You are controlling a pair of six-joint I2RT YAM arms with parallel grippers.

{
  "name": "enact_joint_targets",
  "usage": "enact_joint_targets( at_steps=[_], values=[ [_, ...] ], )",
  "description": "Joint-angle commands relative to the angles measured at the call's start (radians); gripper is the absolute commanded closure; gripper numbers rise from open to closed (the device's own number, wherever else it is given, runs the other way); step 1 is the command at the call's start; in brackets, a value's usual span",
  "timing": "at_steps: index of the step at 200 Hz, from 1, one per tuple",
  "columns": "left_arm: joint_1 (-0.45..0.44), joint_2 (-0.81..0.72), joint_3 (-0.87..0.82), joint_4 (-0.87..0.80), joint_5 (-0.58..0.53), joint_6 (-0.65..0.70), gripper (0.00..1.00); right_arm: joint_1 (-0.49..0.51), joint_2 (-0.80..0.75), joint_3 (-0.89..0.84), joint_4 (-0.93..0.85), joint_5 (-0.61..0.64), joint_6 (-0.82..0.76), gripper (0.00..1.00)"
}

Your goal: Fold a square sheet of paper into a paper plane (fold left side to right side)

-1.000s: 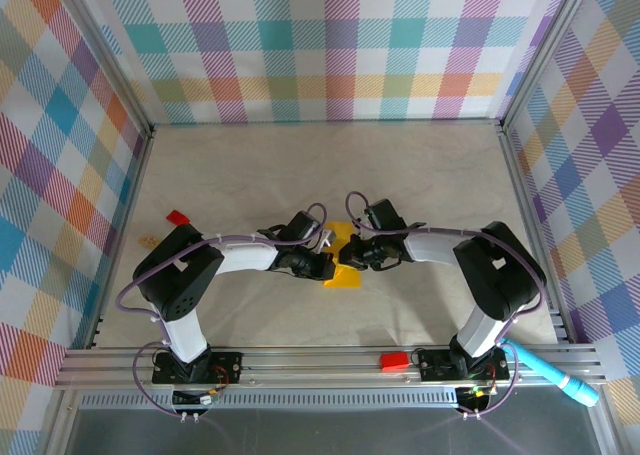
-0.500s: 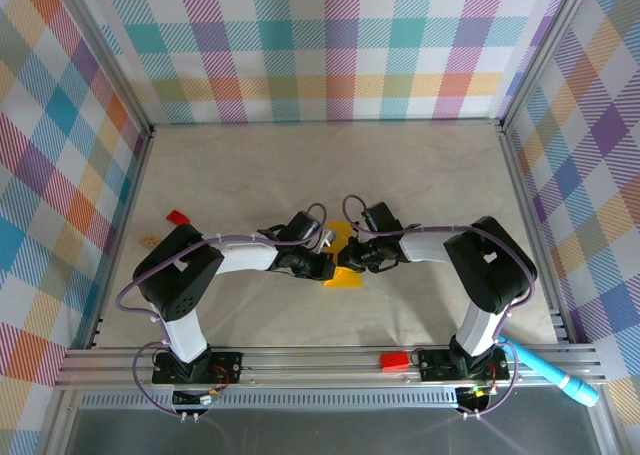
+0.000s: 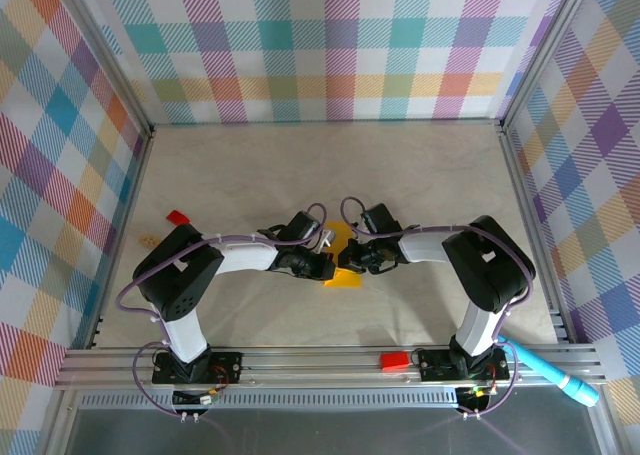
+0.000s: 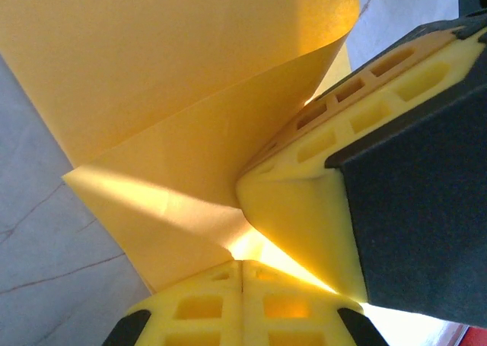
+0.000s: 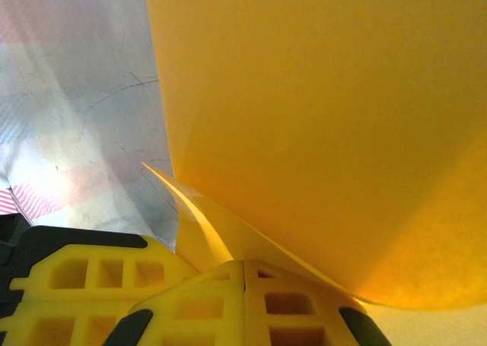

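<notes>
L fingers (image 4: 198, 309) & R fingers (image 5: 293, 304) both look pinched shut on the square sheet of paper (image 3: 342, 275), mid-counter (image 3: 420, 175). Sheet's raised & curled, approx half-folded. No crease pressed yet, so plane's far off.

Centre: paper (image 3: 343, 259) between two grippers
At its left edge the left gripper (image 3: 325, 266), at its right the right gripper (image 3: 358, 258); a block (image 3: 178, 217) far left on the table (image 3: 330, 165), a second block (image 3: 394, 360) on the near rail (image 3: 300, 359), pen (image 3: 555, 375) right of it
</notes>
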Motion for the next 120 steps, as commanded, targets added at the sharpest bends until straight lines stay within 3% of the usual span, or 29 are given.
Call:
enact_joint_targets(
  at_steps=[1,120],
  values=[
    [0.000,0.051,-0.050,-0.119,-0.072,0.006,1.00,-0.008,0.016,-0.044,-0.037,0.060,-0.024,1.00],
    [0.000,0.068,-0.077,-0.096,-0.068,-0.011,1.00,-0.142,0.005,-0.063,0.045,0.057,-0.081,1.00]
  ],
)
